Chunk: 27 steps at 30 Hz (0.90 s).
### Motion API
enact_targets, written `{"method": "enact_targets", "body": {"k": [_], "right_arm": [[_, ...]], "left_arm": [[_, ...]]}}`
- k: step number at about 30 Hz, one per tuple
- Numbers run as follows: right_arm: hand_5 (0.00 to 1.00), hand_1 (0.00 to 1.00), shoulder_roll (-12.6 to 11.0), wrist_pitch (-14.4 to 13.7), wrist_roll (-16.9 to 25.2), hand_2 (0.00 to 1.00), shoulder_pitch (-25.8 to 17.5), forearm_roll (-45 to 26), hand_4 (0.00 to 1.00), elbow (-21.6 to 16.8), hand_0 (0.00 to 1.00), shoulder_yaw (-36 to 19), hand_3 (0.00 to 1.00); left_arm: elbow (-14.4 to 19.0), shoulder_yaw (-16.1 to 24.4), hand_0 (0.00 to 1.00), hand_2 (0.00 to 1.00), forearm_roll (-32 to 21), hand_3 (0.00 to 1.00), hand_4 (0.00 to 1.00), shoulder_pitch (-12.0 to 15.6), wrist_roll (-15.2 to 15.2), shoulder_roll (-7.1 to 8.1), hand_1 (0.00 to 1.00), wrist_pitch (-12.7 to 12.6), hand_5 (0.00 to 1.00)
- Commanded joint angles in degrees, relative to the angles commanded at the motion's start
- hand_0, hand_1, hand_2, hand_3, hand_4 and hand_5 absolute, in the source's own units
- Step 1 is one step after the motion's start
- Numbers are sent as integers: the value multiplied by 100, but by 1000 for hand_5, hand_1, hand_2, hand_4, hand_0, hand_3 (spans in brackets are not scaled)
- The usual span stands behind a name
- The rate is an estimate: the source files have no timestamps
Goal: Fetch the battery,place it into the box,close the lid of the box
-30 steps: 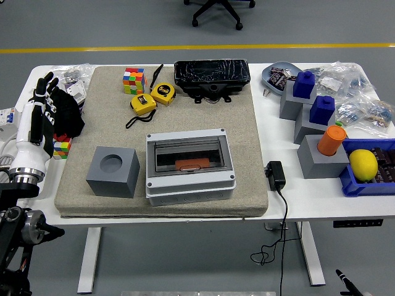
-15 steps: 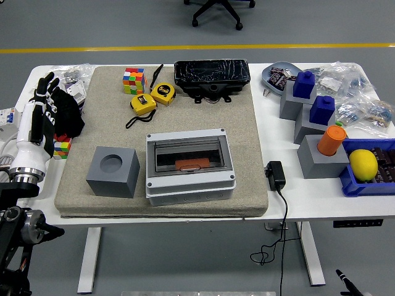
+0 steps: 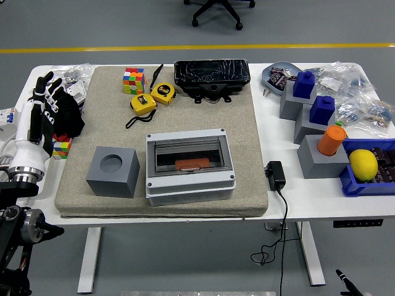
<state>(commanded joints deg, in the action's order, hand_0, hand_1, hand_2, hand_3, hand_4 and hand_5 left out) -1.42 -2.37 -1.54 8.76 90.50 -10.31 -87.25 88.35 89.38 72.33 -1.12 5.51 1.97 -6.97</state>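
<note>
Your left hand [image 3: 38,117] stands at the left edge of the desk [image 3: 271,203], its fingers spread apart and holding nothing; only the tip of your right hand is in the picture. Just beside this hand you see one small colour cube [image 3: 61,147] on the desk and a dark bundle behind the fingers. On the beige mat [image 3: 247,123] you can count one grey block with a round hole [image 3: 112,171], one grey box [image 3: 190,166] with its clear lid down, and one orange battery [image 3: 191,164] that lies inside the box under the lid. Behind them are two yellow tape measures [image 3: 153,97], one bigger colour cube [image 3: 133,81] and one black case [image 3: 212,76]. To the right of the mat lies one black adapter [image 3: 275,174] with its cable hanging over the near edge. Further right stand three grey blocks: two carry a blue piece [image 3: 303,84] each, and one carries an orange cylinder [image 3: 331,139]. One lemon [image 3: 363,164] sits in one blue tray [image 3: 349,185].
</note>
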Motion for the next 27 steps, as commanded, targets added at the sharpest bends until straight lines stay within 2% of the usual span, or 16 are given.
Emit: {"method": "enact_targets", "body": {"k": [27], "right_arm": [[998,816,-30,18,-12,747,5,-56,998,0,966,51,780]], "left_arm": [[-26,-18,832,809,36,839,998,-24,97,17,839,57,998]]}}
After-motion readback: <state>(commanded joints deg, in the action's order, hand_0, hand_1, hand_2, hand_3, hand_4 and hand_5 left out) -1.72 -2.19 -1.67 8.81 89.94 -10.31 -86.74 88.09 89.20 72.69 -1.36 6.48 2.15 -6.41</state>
